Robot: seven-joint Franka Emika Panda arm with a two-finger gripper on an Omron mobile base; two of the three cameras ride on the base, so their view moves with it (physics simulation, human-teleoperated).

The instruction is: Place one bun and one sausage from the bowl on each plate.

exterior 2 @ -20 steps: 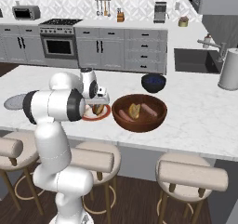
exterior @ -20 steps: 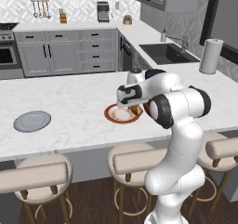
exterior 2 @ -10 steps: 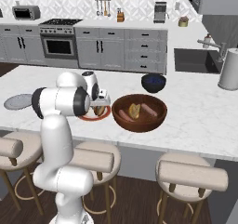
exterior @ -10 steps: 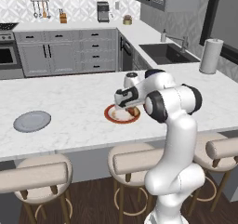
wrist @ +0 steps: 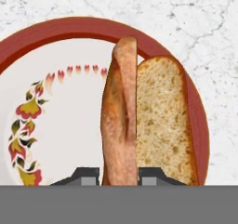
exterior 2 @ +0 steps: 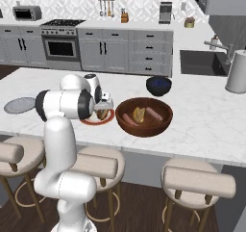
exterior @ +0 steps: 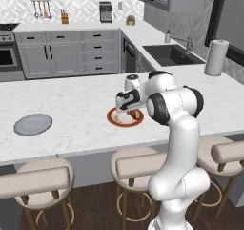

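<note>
My gripper point(wrist: 120, 176) is shut on one brown half of a split bun, which rises between the fingertips just over the cream plate with the red-orange rim point(wrist: 56, 28). The bun's other half is over that plate too, right beside the first. In the base views the gripper point(exterior: 127, 109) point(exterior 2: 102, 109) hangs low over this plate point(exterior: 116, 120) point(exterior 2: 87, 122). The reddish-brown bowl point(exterior 2: 144, 129) stands just right of it, holding two sausages and a bun. At the counter's left end lies the plain grey plate point(exterior: 32, 124) point(exterior 2: 19, 105), with nothing on it.
A dark navy bowl point(exterior 2: 158, 85) stands behind the wooden bowl. A paper towel roll point(exterior: 214, 57) point(exterior 2: 238, 72) is at the far right near the sink point(exterior: 171, 55). Stools point(exterior: 143, 164) line the counter's front edge.
The hand has come down toward the red-rimmed plate with the bun still in its grip. The bowl and both plates have stayed put.
</note>
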